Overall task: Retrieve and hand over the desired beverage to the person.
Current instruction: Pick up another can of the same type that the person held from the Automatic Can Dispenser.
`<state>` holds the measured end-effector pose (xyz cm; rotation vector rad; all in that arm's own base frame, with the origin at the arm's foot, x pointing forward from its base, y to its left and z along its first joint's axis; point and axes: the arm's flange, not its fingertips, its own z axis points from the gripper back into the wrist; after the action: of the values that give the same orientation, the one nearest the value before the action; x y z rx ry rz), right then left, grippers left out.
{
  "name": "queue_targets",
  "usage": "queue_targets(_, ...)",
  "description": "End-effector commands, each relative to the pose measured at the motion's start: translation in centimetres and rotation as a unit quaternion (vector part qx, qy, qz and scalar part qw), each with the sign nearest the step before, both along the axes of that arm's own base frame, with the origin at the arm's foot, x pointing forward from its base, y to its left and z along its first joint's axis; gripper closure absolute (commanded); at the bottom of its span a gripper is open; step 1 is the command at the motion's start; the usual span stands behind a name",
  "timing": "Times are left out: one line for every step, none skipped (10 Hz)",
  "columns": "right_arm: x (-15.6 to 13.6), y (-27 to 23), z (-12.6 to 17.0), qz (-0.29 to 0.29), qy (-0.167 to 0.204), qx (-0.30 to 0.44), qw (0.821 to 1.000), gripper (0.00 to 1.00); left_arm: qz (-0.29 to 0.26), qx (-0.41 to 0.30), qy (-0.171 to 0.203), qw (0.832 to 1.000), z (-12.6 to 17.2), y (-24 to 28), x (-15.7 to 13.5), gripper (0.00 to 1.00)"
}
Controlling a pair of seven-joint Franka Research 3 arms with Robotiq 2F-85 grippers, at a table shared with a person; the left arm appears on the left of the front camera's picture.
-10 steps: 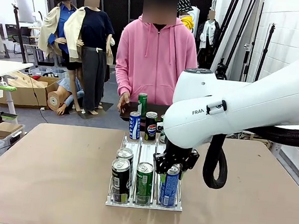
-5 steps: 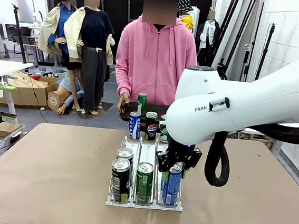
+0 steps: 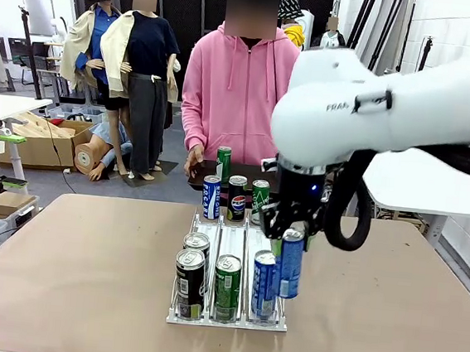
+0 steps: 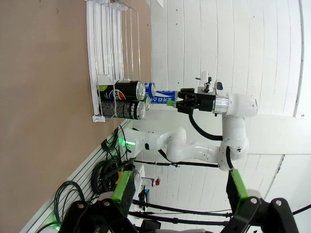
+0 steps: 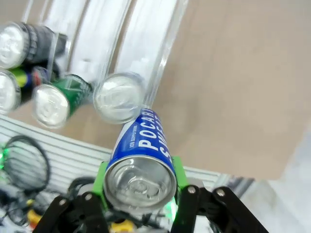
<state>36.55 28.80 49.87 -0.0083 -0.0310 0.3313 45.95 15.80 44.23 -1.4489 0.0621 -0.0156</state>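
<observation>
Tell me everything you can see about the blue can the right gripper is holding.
The blue can is a slim aluminium drink can with white Pocari lettering and a silver, unopened pull-tab top. The right gripper clamps it near the top between green pads. It hangs roughly upright in the air over the right front of the clear rack.

The right tool (image 3: 294,230) is clamped on the top of a blue can (image 3: 290,271), which hangs upright at 3 o'clock of the rack (image 3: 204,319)'s front row. The person (image 3: 239,85) stands at 12 o'clock, across the desk (image 3: 86,253).
</observation>
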Motion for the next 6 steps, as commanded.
queue_targets(0.8,-1.7,2.9,0.008,-0.018,-0.013,1.000,1.00,0.007,0.000,0.001,1.000,0.1,0.0,0.0,0.00)
queue_targets(0.7,-2.4,4.2,0.008,-0.022,-0.014,1.000,1.00,0.007,0.000,0.001,1.000,0.1,0.0,0.0,0.00)
queue_targets(0.5,-3.3,5.6,0.011,-0.031,-0.008,0.999,1.00,0.007,0.000,0.001,1.000,0.1,0.0,0.0,0.00)
queue_targets(0.3,-4.4,6.7,0.006,-0.041,-0.006,0.999,1.00,0.007,0.000,0.001,1.000,0.1,0.0,0.0,0.00)
queue_targets(0.3,-5.7,7.8,0.004,-0.048,-0.001,0.999,1.00,0.007,0.000,0.001,1.000,0.1,0.0,0.0,0.00)
queue_targets(0.6,-7.0,8.4,0.004,-0.049,0.002,0.999,1.00,0.007,0.000,0.001,1.000,0.1,0.0,0.0,0.00)
